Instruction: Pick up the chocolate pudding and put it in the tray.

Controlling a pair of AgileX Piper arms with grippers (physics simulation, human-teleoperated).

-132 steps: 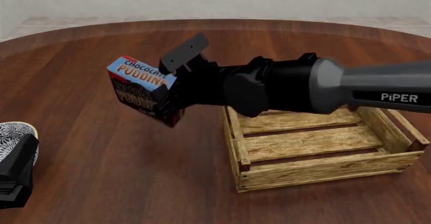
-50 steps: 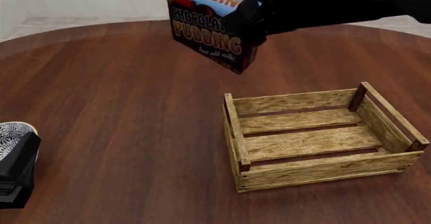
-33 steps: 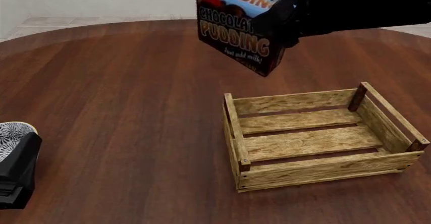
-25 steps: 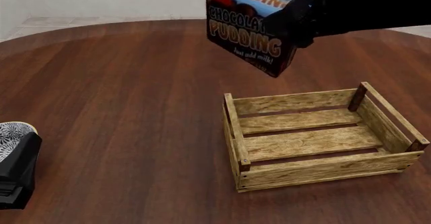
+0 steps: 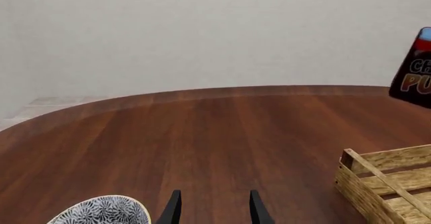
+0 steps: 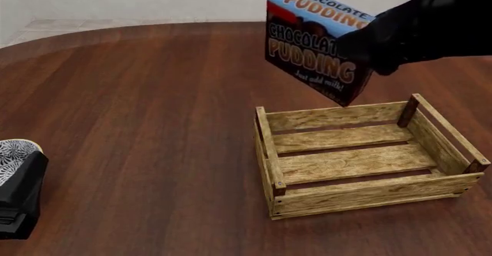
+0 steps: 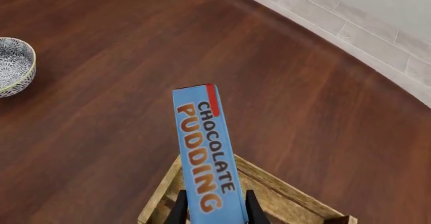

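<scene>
Wooden table (image 6: 138, 106) — tray (image 6: 361, 164), patterned bowl (image 6: 15, 152)

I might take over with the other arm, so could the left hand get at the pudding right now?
Probably not easily. The left hand sits low by the bowl at the table's left, while the pudding is in the air above the tray, clamped in the right hand.

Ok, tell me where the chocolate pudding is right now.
In the front view the chocolate pudding hangs tilted in the right end effector, in the air above the far left part of the tray, not yet inside it.
</scene>
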